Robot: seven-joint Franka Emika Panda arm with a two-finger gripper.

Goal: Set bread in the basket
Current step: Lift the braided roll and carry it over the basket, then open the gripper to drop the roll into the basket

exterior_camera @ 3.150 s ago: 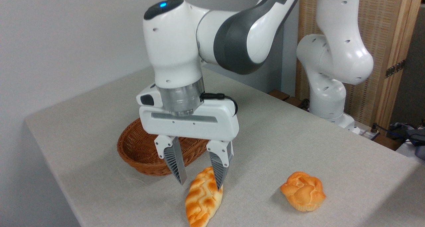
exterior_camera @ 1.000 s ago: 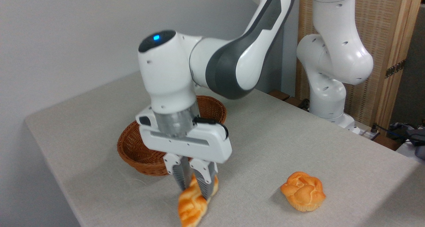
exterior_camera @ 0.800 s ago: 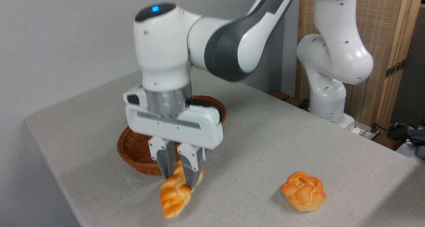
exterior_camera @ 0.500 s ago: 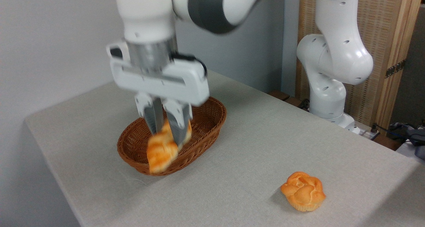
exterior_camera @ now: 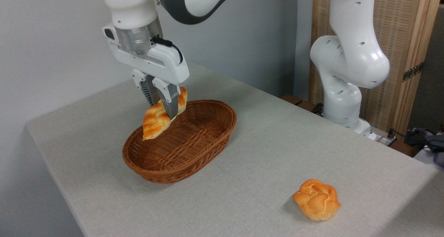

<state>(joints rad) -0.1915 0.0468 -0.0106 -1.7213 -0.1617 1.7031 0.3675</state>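
Soft, even indoor light fills the frame, bright enough to show the weave of the basket [exterior_camera: 194,140] and the cloth grain of the table [exterior_camera: 277,154]. Shadows are faint and diffuse, a pale one lying just left of the bun [exterior_camera: 316,199] at lower right. Focus is sharp throughout, with mild glare on the glossy white arm [exterior_camera: 350,56] at upper right.

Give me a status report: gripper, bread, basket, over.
Gripper shut on bread, loaf tilted, in the air above basket. Basket holds nothing. Round bun sits apart on table, nothing in the way.
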